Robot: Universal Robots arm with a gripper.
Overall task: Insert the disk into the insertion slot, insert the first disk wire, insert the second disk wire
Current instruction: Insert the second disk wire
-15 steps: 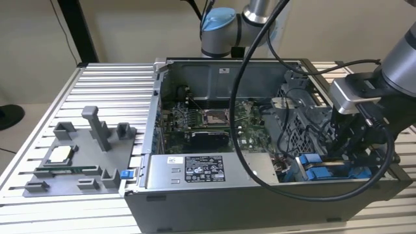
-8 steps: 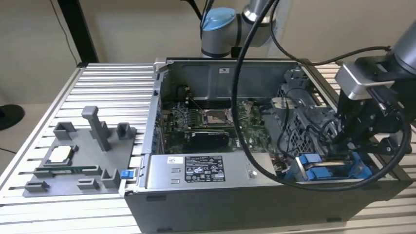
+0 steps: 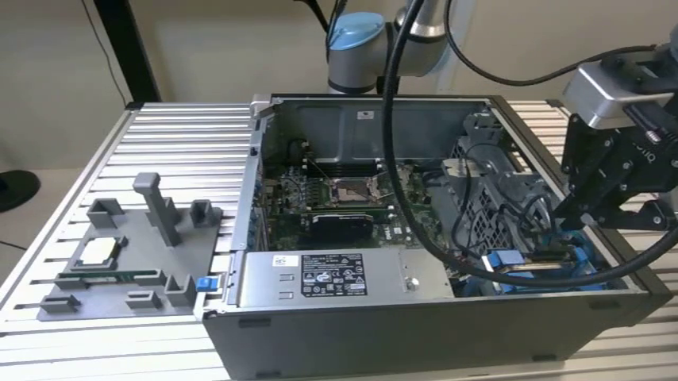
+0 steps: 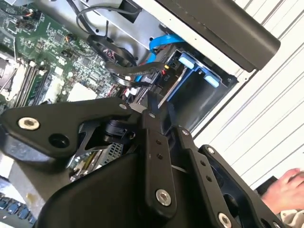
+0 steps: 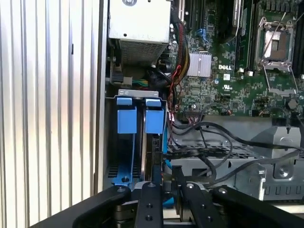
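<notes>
The gripper [image 3: 625,208] hangs over the open computer case [image 3: 424,317] at its corner on the exterior view's right, just above the insertion slot [image 3: 572,266] — a bay of bright blue rails in grey metal against the case's outer wall. In the first wrist view the disk [image 5: 153,152] stands on edge in the slot [image 5: 124,142], its blue frame tab [image 5: 153,116] level with the neighbouring blue tab [image 5: 126,116], so it appears seated in the bay. The gripper's black fingers [image 5: 151,202] sit directly above the disk's rear edge; they are released, not clamped. Black wires [image 5: 213,142] trail loosely across the perforated metal cage [image 5: 223,164] beside the bay. The green motherboard [image 3: 339,206] lies in the case's middle — the labelled power-supply box [image 3: 329,278] sits along the near wall. A person's hand [image 4: 285,190] shows in the second wrist view, over the ribbed table [image 4: 266,109] outside the case.
</notes>
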